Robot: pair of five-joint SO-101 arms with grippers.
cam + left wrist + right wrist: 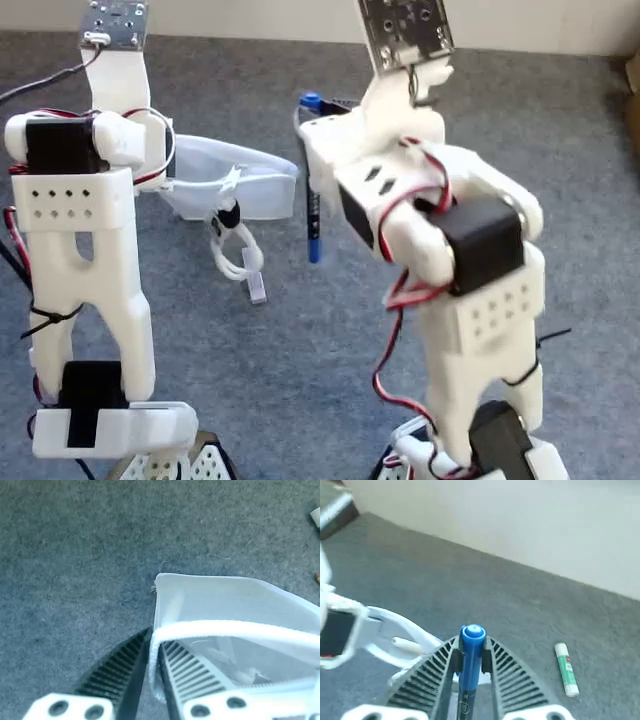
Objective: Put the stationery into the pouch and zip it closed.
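The white mesh pouch (240, 185) hangs above the grey carpet with its mouth open. My left gripper (168, 186) is shut on the pouch's rim; in the left wrist view the fingers (125, 665) pinch the white edge of the pouch (235, 605). My right gripper (313, 135) is shut on a blue pen (313, 215), which hangs upright just beside the pouch's right end. The right wrist view has the pen (472, 647) clamped in the gripper (471, 656), above the pouch rim (400, 625). A white and green glue stick (566, 669) lies on the carpet beyond.
A coiled white cord (232, 252) with a small white piece (257, 290) hangs from the pouch. A pale wall (520, 520) bounds the carpet's far side. Small items (315, 516) sit at the edge of the left wrist view.
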